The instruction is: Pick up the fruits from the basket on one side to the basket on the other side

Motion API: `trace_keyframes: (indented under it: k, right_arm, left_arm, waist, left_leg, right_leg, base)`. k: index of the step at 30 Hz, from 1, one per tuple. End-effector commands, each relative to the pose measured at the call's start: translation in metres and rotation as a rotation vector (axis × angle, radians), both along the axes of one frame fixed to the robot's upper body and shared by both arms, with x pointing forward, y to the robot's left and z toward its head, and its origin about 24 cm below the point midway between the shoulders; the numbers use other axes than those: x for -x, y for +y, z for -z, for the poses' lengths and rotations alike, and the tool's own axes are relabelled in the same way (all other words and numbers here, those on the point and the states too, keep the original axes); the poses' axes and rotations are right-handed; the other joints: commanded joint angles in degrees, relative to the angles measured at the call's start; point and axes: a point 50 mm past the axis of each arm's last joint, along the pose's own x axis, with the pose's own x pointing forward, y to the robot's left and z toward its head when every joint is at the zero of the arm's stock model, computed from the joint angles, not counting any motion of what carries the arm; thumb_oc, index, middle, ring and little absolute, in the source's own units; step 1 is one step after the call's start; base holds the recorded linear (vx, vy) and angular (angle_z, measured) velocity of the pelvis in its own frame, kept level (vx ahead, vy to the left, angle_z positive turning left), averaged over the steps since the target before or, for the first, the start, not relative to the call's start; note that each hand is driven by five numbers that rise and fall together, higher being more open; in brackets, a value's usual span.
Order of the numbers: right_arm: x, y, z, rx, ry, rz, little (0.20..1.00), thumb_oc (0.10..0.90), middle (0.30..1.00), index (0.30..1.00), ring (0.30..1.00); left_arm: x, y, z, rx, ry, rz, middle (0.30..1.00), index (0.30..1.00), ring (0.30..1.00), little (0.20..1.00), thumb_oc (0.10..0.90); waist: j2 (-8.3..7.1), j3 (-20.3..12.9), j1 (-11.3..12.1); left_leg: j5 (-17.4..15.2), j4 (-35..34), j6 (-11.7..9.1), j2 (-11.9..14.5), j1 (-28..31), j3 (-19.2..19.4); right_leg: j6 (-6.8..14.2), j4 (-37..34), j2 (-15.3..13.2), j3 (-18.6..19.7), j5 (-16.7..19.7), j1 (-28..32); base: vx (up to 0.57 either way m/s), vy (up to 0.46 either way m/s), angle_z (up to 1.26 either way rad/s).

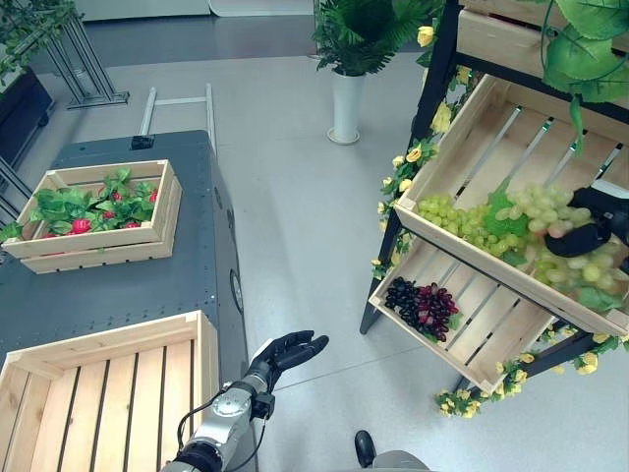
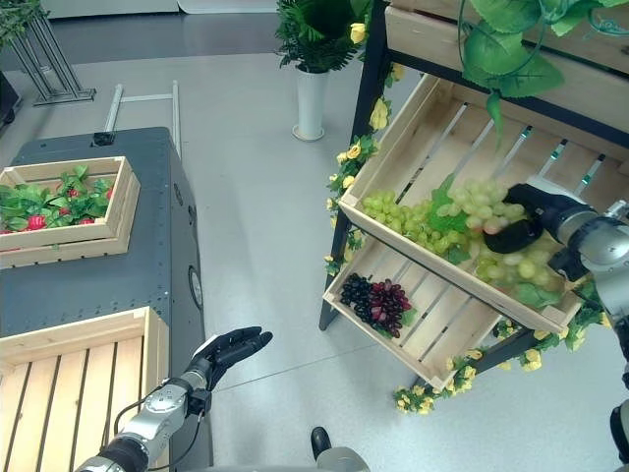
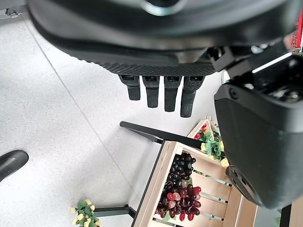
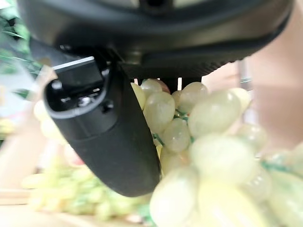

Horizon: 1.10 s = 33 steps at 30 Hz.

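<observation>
Pale green grape bunches (image 2: 462, 221) heaped in upper slatted wooden crate (image 2: 413, 128); knobbly, loose, likely light. Right hand (image 2: 531, 218) pressed among them, grip undeterminable. Left hand (image 2: 231, 349) relaxed, empty. Best taken around cluster.

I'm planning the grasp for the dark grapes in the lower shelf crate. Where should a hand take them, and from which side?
Probably from above, at the open front. The dark grape bunch lies flat on the slats of the tilted lower crate, under the green-grape crate. Curl fingers round its thick middle.
</observation>
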Motion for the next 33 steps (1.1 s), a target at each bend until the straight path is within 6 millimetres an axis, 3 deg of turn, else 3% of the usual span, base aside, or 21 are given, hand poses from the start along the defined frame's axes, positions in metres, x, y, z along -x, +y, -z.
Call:
trace_keyframes:
  k: [1, 6, 7, 21, 33]
  right_arm:
    - [0.014, -0.031, -0.082, 0.148, -0.188, 0.148, 0.3, 0.4, 0.3, 0.3, 0.3]
    - [0.019, -0.045, -0.072, 0.125, -0.149, 0.233, 0.3, 0.4, 0.3, 0.3, 0.3]
    - [0.02, -0.046, -0.072, 0.124, -0.159, 0.243, 0.9, 0.8, 0.9, 0.9, 0.9]
    - [0.014, -0.035, -0.081, 0.113, -0.274, 0.217, 0.9, 0.8, 0.9, 0.9, 0.9]
    - [0.005, -0.003, -0.085, 0.22, -0.417, 0.097, 0.9, 0.8, 0.9, 0.9, 0.9]
  left_arm:
    - [-0.029, 0.0, -0.026, -0.023, -0.144, 0.064, 0.9, 0.9, 0.9, 0.9, 0.8]
    - [-0.031, -0.001, -0.027, -0.016, -0.137, 0.069, 0.9, 0.9, 0.9, 0.9, 0.8]
    - [-0.031, -0.001, -0.027, -0.015, -0.137, 0.068, 0.9, 0.9, 0.9, 0.9, 0.8]
    - [-0.031, -0.003, -0.027, -0.017, -0.122, 0.085, 0.9, 0.9, 0.9, 0.9, 0.8]
    - [-0.022, 0.0, -0.018, -0.027, -0.081, 0.078, 0.9, 0.9, 0.9, 0.9, 0.8]
  waist:
    - [-1.55, -2.8, 1.24]
    - [-1.46, -2.53, 1.4]
    - [-1.44, -2.47, 1.4]
    - [-0.89, -2.4, 0.93]
    - [-0.63, -2.96, 0.26]
  left_leg:
    - [-5.45, 1.0, 0.89, -0.85, 1.19, -1.03]
    - [-5.27, 0.79, 1.0, -0.87, 1.14, -0.85]
    - [-5.24, 0.78, 1.02, -0.87, 1.11, -0.82]
    - [-5.44, 0.76, 1.09, -1.05, 0.71, -0.4]
    - [-5.79, 0.83, 1.27, -1.33, 0.59, -0.55]
  right_leg:
    - [1.11, 1.71, 1.28, -1.41, -2.44, 1.93]
    - [1.07, 1.85, 1.38, -1.14, -2.31, 1.67]
    - [1.07, 1.85, 1.39, -1.09, -2.28, 1.63]
    - [1.12, 2.01, 1.33, -0.68, -2.42, 1.01]
    - [1.1, 1.87, 1.47, 0.02, -2.63, 0.88]
  base:
    - [-0.04, 0.014, -0.01]
    - [-0.01, -0.001, 0.0]
    - [-0.05, -0.001, 0.01]
    - [-0.01, 0.0, 0.0]
    - [0.0, 0.0, 0.0]
